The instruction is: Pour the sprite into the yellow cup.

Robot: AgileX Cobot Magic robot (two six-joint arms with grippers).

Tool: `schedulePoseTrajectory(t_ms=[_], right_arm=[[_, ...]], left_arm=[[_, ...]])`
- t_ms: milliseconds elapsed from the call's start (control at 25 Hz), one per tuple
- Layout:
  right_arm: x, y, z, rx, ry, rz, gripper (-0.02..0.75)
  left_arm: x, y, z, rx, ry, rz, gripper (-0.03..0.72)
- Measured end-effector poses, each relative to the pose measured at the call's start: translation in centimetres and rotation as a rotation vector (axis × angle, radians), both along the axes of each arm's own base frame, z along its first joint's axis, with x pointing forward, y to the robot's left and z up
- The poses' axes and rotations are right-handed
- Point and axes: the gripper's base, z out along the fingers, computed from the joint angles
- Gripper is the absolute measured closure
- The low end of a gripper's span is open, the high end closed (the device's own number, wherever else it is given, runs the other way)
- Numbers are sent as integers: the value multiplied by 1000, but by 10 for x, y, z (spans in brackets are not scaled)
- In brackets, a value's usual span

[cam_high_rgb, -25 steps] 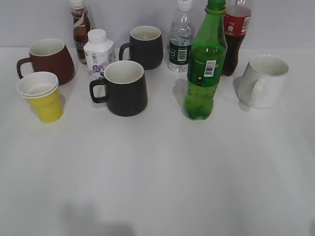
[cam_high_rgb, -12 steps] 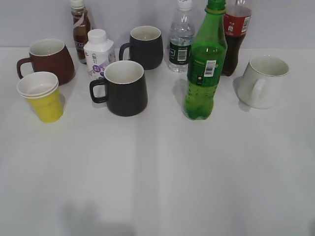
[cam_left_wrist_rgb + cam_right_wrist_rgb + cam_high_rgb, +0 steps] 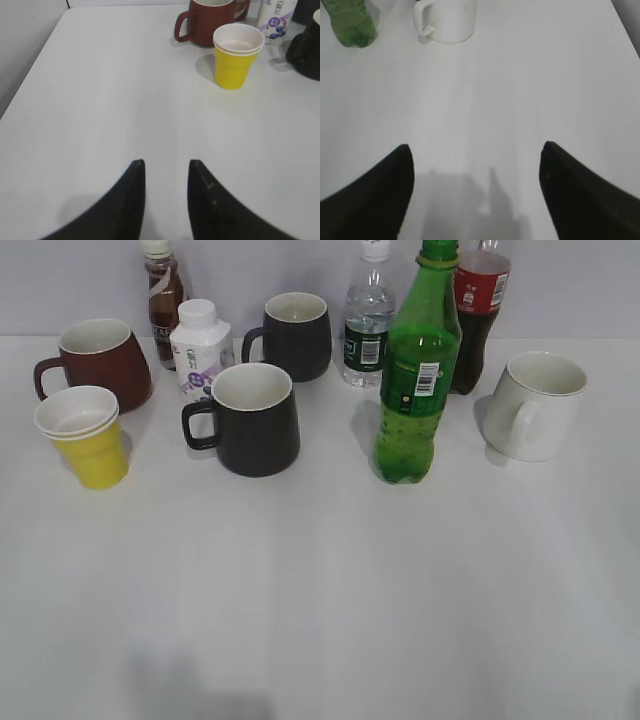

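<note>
The sprite (image 3: 417, 370), a tall green bottle with a barcode patch, stands upright right of centre; its base shows in the right wrist view (image 3: 351, 22). The yellow cup (image 3: 88, 440), white inside, stands at the left and also shows in the left wrist view (image 3: 237, 56). My left gripper (image 3: 165, 165) hovers over bare table, well short of the cup, fingers slightly apart and empty. My right gripper (image 3: 477, 150) is wide open and empty, well short of the bottle. Neither gripper shows in the exterior view.
A dark red mug (image 3: 100, 362) stands behind the cup. Two black mugs (image 3: 252, 420) (image 3: 295, 335), a white carton bottle (image 3: 200, 348), a brown drink bottle (image 3: 162, 300), a water bottle (image 3: 366, 325), a cola bottle (image 3: 478, 310) and a white mug (image 3: 535, 405) stand around.
</note>
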Motion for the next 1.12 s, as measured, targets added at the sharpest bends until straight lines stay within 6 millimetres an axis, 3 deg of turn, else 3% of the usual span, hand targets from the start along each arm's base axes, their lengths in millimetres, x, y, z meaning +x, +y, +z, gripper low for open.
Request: schedulePoseTrajectory(t_ms=[520,640,800,920,1120], right_arm=[[0,0,0,0,-1,0,151],[2,1,11,16,-81,7,151],[24,6,37,67,-274,28,167],[51,10,47,94,-292,34,204],[95,21,49,154,-255,98,261]], left_arm=[[0,-1,1,-5,-5,-4,456],[4,-1,13,-6,-86,-11,456],[26,-2,29,-1,-234,-23,451],[52,-3,25,-9,-243,-33,424],[97,-5,24,-10,-288,-45,225]])
